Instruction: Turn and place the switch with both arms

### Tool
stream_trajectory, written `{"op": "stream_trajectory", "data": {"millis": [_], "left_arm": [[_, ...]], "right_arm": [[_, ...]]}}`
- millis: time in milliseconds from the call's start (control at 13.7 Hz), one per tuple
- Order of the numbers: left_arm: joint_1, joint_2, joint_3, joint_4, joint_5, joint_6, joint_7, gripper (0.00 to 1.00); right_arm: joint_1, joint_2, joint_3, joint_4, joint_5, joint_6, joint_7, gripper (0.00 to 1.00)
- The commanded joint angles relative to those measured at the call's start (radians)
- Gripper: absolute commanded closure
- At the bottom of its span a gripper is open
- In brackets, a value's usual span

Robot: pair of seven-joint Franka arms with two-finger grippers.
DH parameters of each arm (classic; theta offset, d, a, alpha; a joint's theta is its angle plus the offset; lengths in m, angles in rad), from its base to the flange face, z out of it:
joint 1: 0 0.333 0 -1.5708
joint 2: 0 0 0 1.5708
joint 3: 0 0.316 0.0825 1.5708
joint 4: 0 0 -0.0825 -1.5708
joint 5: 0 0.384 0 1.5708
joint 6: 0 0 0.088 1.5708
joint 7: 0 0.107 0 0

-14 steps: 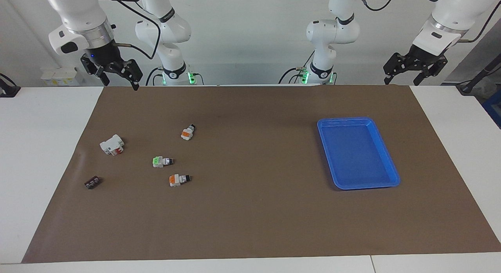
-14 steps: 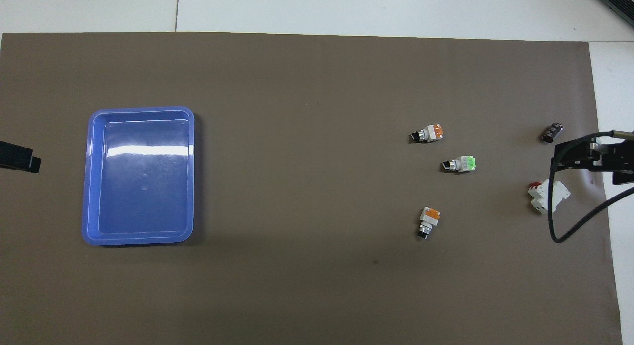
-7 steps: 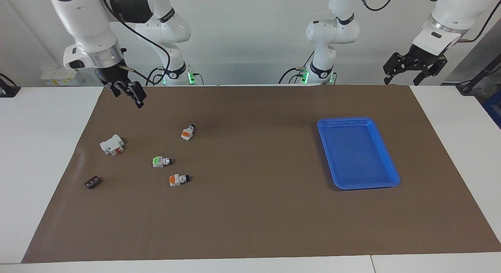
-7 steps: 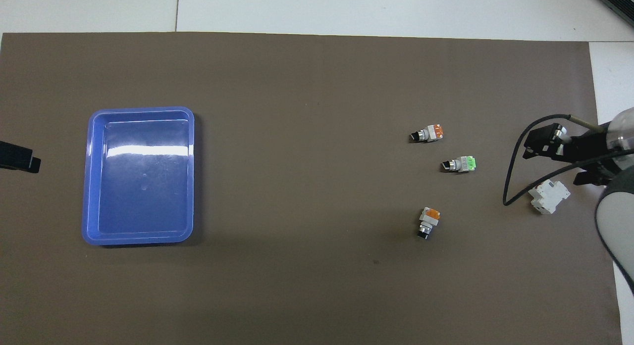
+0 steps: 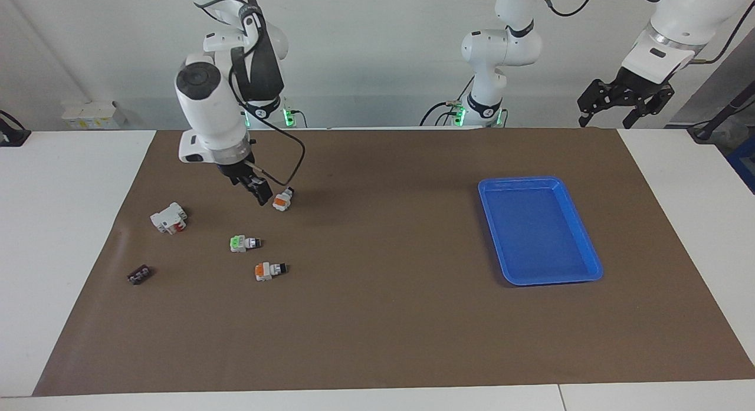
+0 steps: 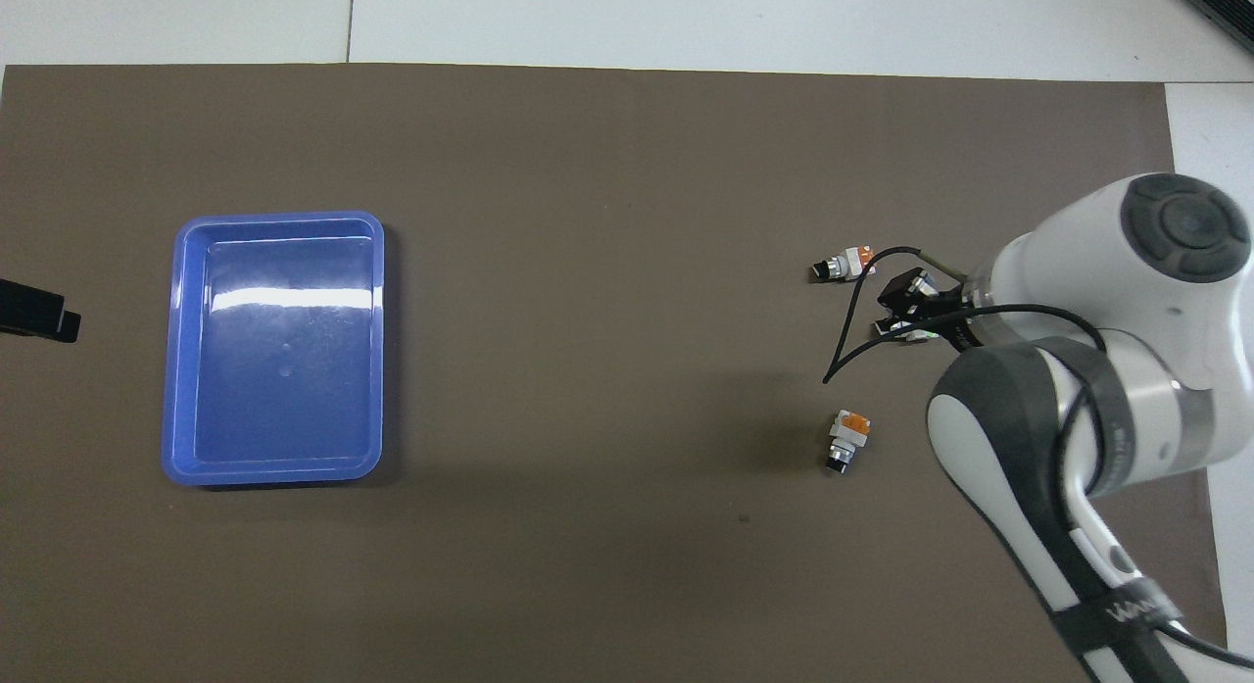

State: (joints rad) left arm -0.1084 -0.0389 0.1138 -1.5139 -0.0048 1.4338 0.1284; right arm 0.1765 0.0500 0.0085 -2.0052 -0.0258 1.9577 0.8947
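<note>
We centre the right gripper [image 5: 259, 194], its fingers spread and empty, over the green-block switch [image 5: 244, 243]. We lower squarely before closing. The left gripper [image 5: 624, 101] waits open, raised near the blue tray [image 5: 590, 263].

Room bright and evenly lit from above. Shadows soft and short: a faint one beside the blue tray [image 6: 279, 222], a diffuse dark patch on the brown mat [image 5: 377, 340] near the right arm [image 5: 212, 113]. White glare streak on the tray floor. Both views sharp; small parts lack detail.
</note>
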Motion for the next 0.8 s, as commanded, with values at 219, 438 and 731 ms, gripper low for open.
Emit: {"op": "stream_trajectory", "data": {"millis": [219,438,731], "left_arm": [[0.003,-0.026,-0.002,-0.026,0.005,-0.006,0.003,0.0],[0.003,-0.026,-0.002,-0.026,0.005,-0.007,0.003,0.0],[0.003,-0.026,-0.002,-0.026,0.005,-0.007,0.003,0.0]], "right_arm": [[0.023,-0.054,-0.001,-0.266,0.05,0.145,-0.003,0.0],[0.024,-0.067,-0.001,-0.34,0.094,0.232,0.009,0.0],[0.044,-0.07,-0.001,-0.417,0.135,0.311,-0.008,0.0]]}}
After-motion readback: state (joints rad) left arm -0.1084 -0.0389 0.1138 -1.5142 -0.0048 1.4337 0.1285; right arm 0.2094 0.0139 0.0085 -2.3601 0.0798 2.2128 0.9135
